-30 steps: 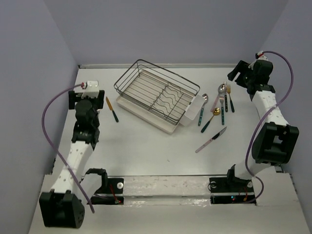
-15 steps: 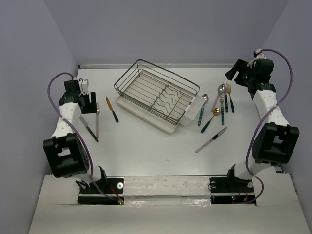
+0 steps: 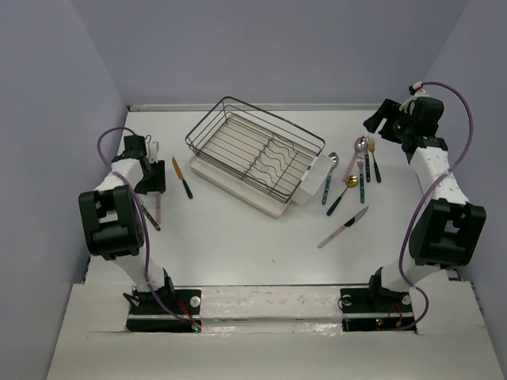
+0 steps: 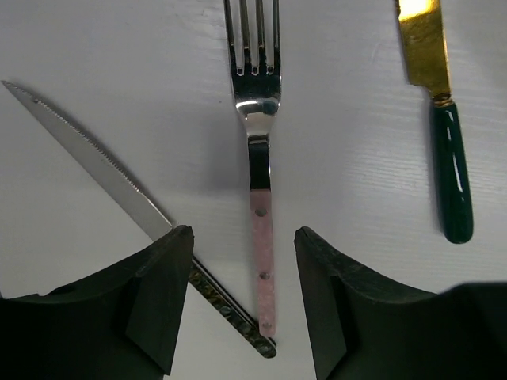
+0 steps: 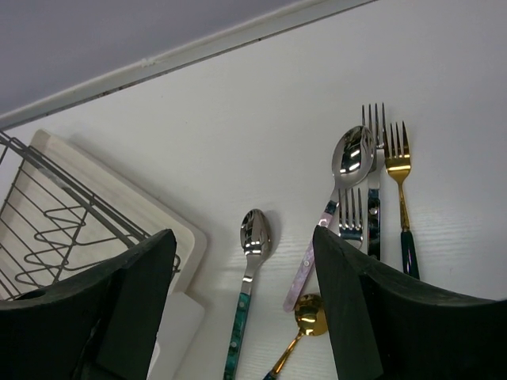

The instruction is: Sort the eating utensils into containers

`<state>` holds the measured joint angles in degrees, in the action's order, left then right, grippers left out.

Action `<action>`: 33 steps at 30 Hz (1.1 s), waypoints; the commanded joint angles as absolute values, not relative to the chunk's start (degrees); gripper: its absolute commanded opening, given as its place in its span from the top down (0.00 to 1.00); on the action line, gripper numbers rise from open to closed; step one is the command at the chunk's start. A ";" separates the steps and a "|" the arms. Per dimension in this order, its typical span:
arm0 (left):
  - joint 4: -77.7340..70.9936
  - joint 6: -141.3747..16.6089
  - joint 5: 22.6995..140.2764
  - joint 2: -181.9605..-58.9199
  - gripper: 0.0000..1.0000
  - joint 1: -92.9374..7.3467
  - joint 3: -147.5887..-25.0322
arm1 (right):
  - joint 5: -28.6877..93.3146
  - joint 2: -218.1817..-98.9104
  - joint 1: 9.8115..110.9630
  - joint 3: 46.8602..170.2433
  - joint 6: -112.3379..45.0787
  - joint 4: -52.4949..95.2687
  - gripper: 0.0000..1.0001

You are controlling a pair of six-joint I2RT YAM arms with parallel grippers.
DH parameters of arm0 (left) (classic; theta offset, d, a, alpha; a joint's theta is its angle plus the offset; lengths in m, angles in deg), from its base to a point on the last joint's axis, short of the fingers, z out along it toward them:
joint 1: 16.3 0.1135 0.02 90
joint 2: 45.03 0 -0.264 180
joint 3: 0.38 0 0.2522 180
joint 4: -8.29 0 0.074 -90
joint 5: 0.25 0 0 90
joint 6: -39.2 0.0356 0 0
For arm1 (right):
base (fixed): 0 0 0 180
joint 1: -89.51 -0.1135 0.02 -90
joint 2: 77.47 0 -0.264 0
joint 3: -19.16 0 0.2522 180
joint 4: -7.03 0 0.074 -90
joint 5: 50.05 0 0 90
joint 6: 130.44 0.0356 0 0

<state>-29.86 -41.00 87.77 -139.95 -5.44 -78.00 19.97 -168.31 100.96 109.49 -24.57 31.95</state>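
Two pincers in view, both with fingers parted and gripping nothing. On the left side of the white surface (image 3: 261, 241), the left pincer (image 4: 244, 253) hangs low and straddles the handle of a pink-handled metal fork (image 4: 261, 182), with a gap showing on either side of the handle. Just left of it lies a serrated metal knife with a dark handle (image 4: 95, 154), slanted, its handle running under the left finger and ending beside the fork's handle tip. Well apart on the right lies a gold-bladed knife with a dark green handle (image 4: 444, 150).

Over the far right corner, the right pincer (image 5: 242, 237) is raised and wide open above a cluster of cutlery: a teal-handled spoon (image 5: 252, 269), a pink-handled spoon (image 5: 342, 178), a dark-handled fork (image 5: 372, 170), a gold fork with a green handle (image 5: 398, 178) and a small gold spoon (image 5: 305, 313). Nearer the arms lies a pink-handled knife (image 3: 343, 227), alone.

At centre stands a black wire dish rack (image 3: 273, 120) on a white tray (image 3: 230, 188), with a small white plastic holder (image 3: 317, 178) at the rack's right end, just beside the teal-handled spoon. All the utensils named lie flat on the surface, outside the rack.
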 commanded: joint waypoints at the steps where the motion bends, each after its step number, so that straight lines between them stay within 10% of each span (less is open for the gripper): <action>1: -29.03 -40.96 88.78 -143.91 0.37 -6.54 -78.22 | 19.65 -165.71 100.76 107.80 -24.01 31.51 0.25; 10: -26.04 -42.01 90.80 -149.62 0.53 -7.33 -78.13 | 20.62 -161.49 100.76 104.99 -22.60 32.04 0.26; 15: -26.56 -42.98 90.11 -149.45 0.92 -7.42 -77.77 | 21.41 -160.09 100.76 105.07 -23.13 33.18 0.26; 33: -27.01 -46.06 73.23 -128.19 1.00 -4.61 -86.12 | 15.61 -157.98 100.76 108.41 -25.06 34.15 0.26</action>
